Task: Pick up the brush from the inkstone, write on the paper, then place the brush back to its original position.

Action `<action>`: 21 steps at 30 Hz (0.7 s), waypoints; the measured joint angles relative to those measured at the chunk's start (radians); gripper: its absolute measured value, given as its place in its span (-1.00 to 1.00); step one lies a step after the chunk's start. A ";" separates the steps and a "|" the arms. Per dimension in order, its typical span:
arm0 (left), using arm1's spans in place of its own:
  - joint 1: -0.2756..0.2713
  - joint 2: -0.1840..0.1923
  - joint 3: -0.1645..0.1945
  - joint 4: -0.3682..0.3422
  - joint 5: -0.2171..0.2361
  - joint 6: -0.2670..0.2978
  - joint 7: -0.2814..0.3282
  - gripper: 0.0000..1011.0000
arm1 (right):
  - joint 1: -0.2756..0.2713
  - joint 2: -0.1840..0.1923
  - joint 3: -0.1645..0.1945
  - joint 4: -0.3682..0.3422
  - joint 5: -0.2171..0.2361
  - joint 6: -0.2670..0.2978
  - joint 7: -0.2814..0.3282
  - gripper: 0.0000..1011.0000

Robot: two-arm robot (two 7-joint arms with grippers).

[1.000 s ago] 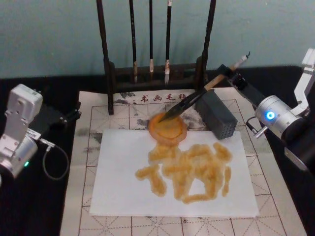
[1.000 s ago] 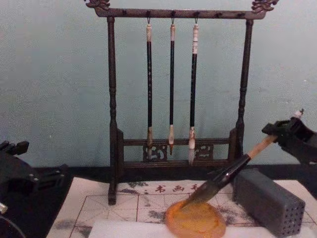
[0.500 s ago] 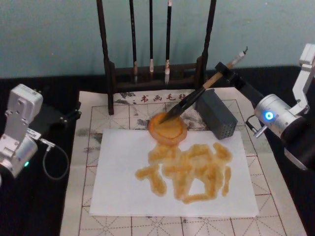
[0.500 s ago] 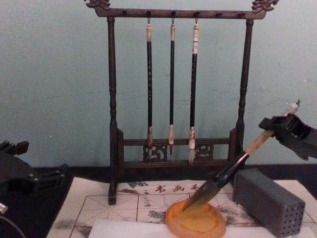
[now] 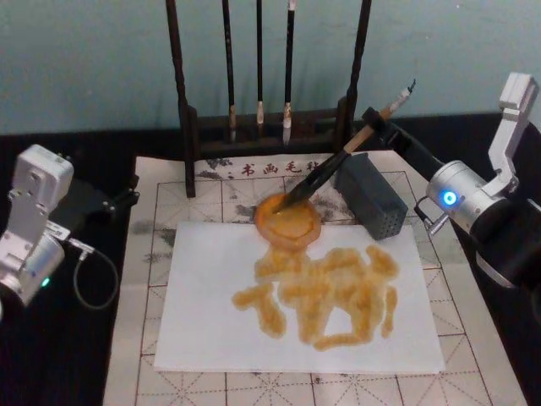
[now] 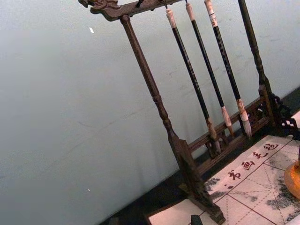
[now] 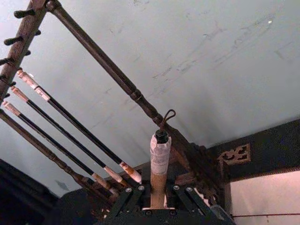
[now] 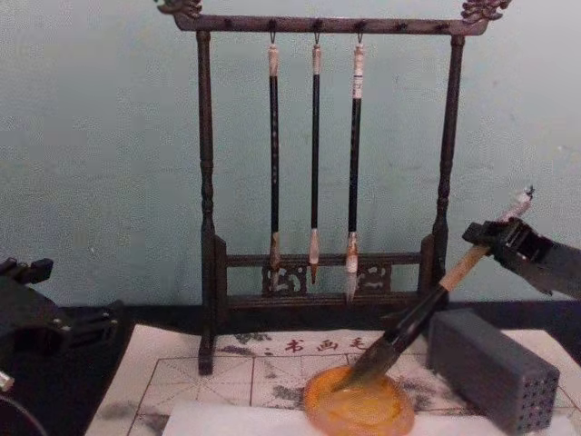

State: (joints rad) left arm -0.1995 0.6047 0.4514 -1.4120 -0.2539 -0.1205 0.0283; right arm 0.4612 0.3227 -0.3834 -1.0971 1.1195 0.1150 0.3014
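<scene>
Head view: the right gripper (image 5: pixel 377 128) is over the far-right part of the black tabletop (image 5: pixel 68 364), clamped on the tan upper shaft of the brush (image 5: pixel 336 163). The right wrist view shows both fingers (image 7: pixel 132 196) pressed against the shaft with no gap, and the whitish end and cord loop stand clear above them. The brush is tilted, with its end high toward the far-right corner. Its dark tuft is down on the far part of the inkstone (image 5: pixel 290 223). The chest view shows the tuft tip meeting the dish surface. The shaft passes just beside the far end of the grey block (image 5: pixel 373 197); whether they touch cannot be determined.

The inkstone sits at the middle of the far edge of the paper (image 5: pixel 207 326). The paper lies on the cream mat (image 5: pixel 142 338) and carries blotchy amber strokes (image 5: pixel 330 296) across its middle.

Red printed characters (image 5: pixel 269 168) run along the far edge of the mat. They read 书画毛, with a further character unclear. No brand or label is legible elsewhere.

The left gripper (image 5: pixel 127 197) is parked at the left edge of the tabletop, well apart from the paper. It is open.

The rack (image 8: pixel 207 182) stands along the far edge, and three thin brushes (image 8: pixel 315 154) hang from it.
</scene>
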 joint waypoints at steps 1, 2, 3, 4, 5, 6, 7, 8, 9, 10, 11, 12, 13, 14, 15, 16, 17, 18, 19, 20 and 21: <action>0.000 0.000 0.000 0.000 0.000 0.000 0.000 0.98 | 0.000 -0.001 0.001 0.001 -0.003 -0.002 0.000 -0.62; 0.000 0.000 0.000 0.000 0.000 0.000 0.000 0.98 | 0.000 -0.002 0.002 0.002 -0.006 -0.004 0.000 -0.62; 0.000 0.000 0.000 0.000 0.000 0.000 0.000 0.98 | 0.000 -0.002 0.003 0.003 -0.008 -0.005 0.000 -0.62; 0.000 0.000 0.000 0.000 0.000 0.000 0.000 0.98 | 0.001 -0.003 0.006 0.003 -0.014 -0.008 0.001 -0.62; 0.000 0.000 0.000 0.000 0.000 0.000 0.000 0.98 | 0.000 -0.004 0.010 0.002 -0.018 -0.011 0.001 -0.62; 0.000 0.000 0.000 0.000 0.000 0.000 0.000 0.98 | 0.000 -0.004 0.012 0.001 -0.020 -0.012 0.001 -0.62; 0.000 0.000 0.000 0.000 0.000 0.000 0.000 0.98 | -0.001 -0.004 0.015 -0.001 -0.022 -0.012 0.001 -0.62; 0.000 0.000 0.000 0.000 0.000 0.000 0.000 0.98 | -0.002 -0.004 0.017 -0.003 -0.024 -0.013 0.001 -0.62; 0.000 0.000 0.000 0.000 0.000 0.000 0.000 0.98 | -0.004 -0.004 0.021 -0.006 -0.027 -0.014 0.001 -0.62; 0.000 0.000 0.000 0.000 0.000 0.000 0.000 0.98 | -0.005 -0.004 0.025 -0.009 -0.030 -0.015 0.002 -0.62; 0.000 0.000 0.000 0.000 0.000 0.000 0.000 0.98 | -0.005 -0.004 0.025 -0.009 -0.030 -0.015 0.002 -0.62; 0.000 0.000 0.000 0.000 0.000 0.000 0.000 0.98 | -0.006 -0.004 0.026 -0.011 -0.032 -0.016 0.002 -0.62; 0.000 0.000 0.000 0.000 0.000 0.000 0.000 0.98 | -0.008 -0.004 0.029 -0.015 -0.036 -0.017 0.004 -0.62; 0.000 0.000 0.000 0.000 0.000 0.000 0.000 0.98 | -0.009 -0.004 0.030 -0.017 -0.039 -0.019 0.005 -0.62; 0.000 0.000 0.000 0.000 0.000 0.000 0.000 0.98 | -0.011 -0.003 0.032 -0.021 -0.045 -0.022 0.007 -0.62; 0.000 0.000 0.000 0.000 0.000 0.000 0.000 0.98 | -0.012 -0.003 0.032 -0.023 -0.048 -0.024 0.008 -0.62; 0.000 0.000 0.000 0.000 0.000 0.000 0.000 0.98 | -0.012 -0.003 0.032 -0.024 -0.051 -0.026 0.009 -0.62; 0.000 0.000 0.000 0.000 0.000 0.000 0.000 0.98 | -0.013 -0.003 0.033 -0.025 -0.055 -0.028 0.010 -0.62; 0.000 0.000 0.000 0.000 0.000 0.000 0.000 0.98 | -0.013 -0.002 0.033 -0.027 -0.064 -0.034 0.013 -0.62; 0.000 0.000 0.000 0.000 0.000 0.000 0.000 0.98 | -0.014 -0.002 0.033 -0.028 -0.070 -0.036 0.014 -0.62; 0.000 0.000 0.000 0.000 0.000 0.000 0.000 0.98 | -0.014 -0.002 0.034 -0.030 -0.079 -0.041 0.016 -0.62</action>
State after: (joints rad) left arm -0.1995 0.6047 0.4514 -1.4120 -0.2539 -0.1205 0.0283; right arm 0.4467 0.3211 -0.3496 -1.1273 1.0409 0.0738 0.3175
